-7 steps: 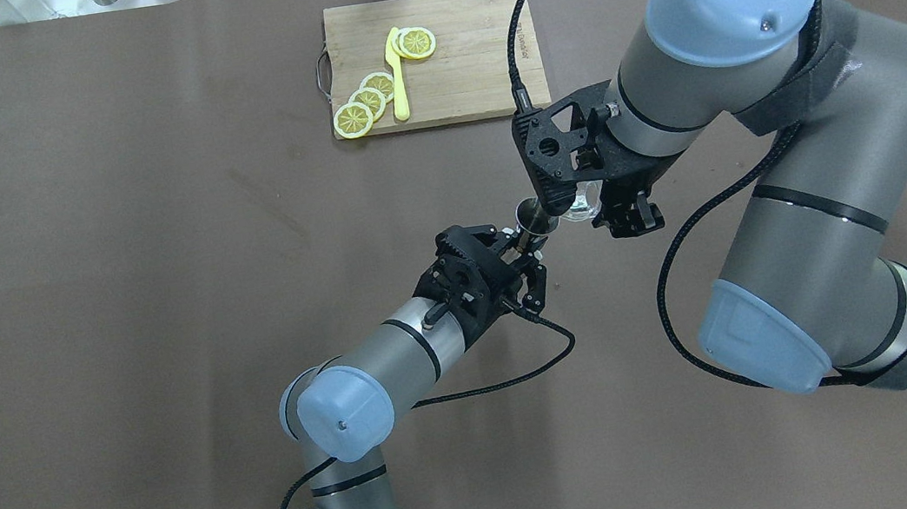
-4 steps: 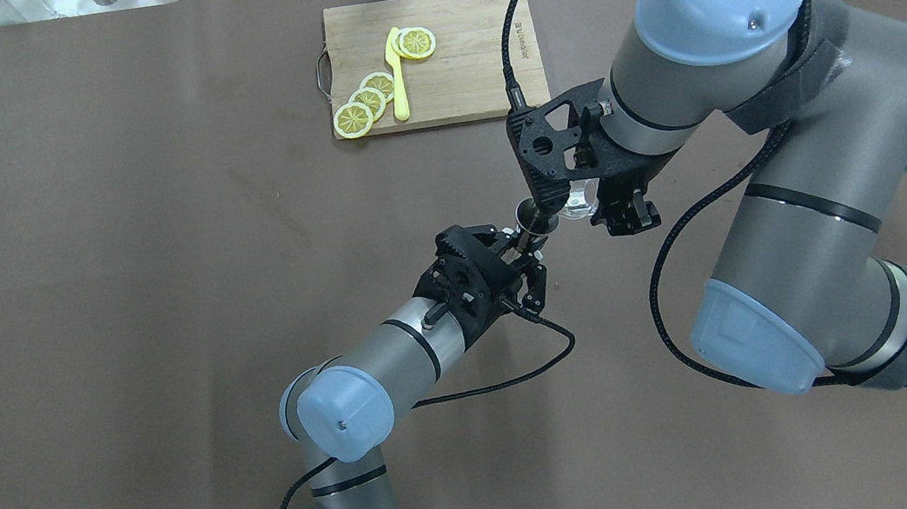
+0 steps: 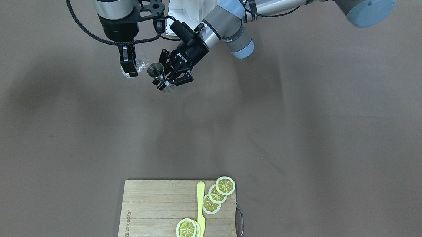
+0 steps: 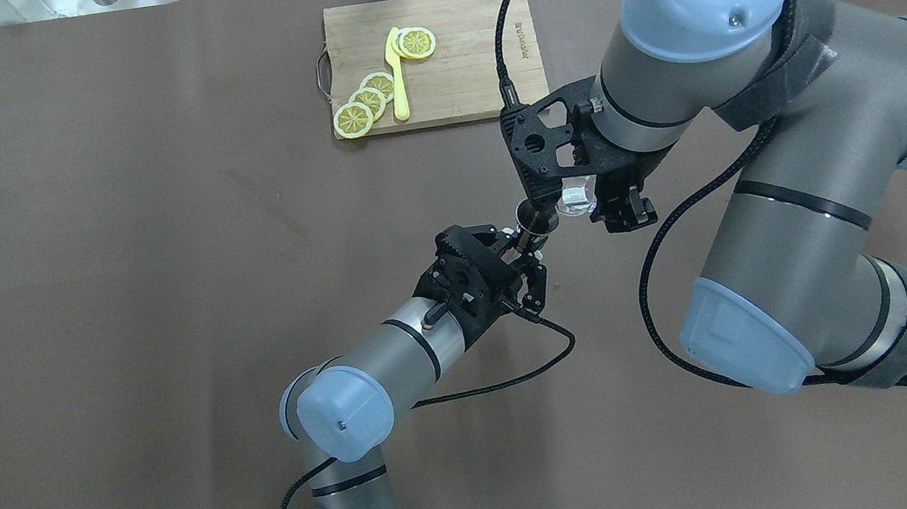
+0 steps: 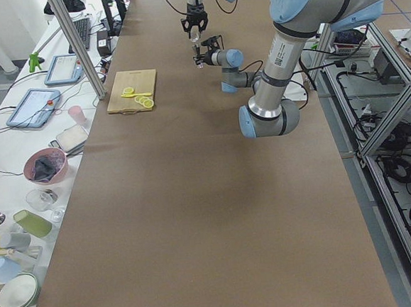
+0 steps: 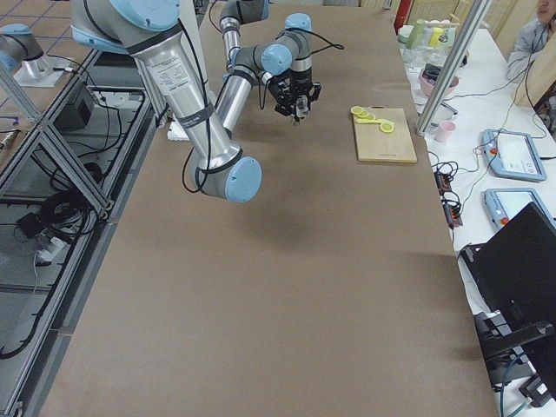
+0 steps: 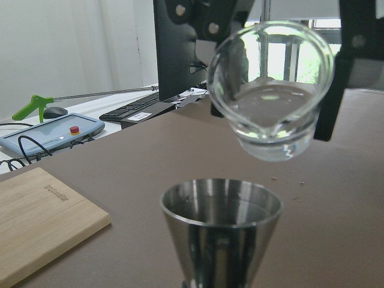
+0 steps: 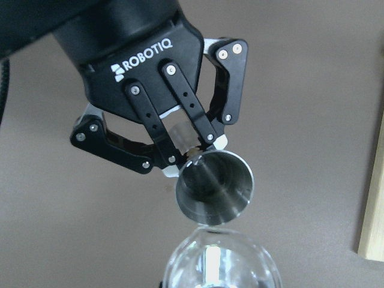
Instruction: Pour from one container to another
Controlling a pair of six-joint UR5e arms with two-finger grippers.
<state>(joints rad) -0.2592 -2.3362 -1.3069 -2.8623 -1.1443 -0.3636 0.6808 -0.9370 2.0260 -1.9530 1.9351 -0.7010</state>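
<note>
Jigger (image 3: 155,70) beneath tilted tumbler (image 7: 271,99), above brown table (image 3: 306,140).

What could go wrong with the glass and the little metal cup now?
The tilted glass in the right tool hangs above the small-mouthed jigger, so a pour might miss and wet the table. The rims look close; a bump could shift the jigger in the left tool.

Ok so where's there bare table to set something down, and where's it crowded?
Roomiest: the wide bare table on the robot's left, bordered by the cutting board and the left arm. Another patch lies between the board and the claws. Crowded: mid-table, where the left claw holding the jigger meets the right claw holding the glass, cables looping nearby.
</note>
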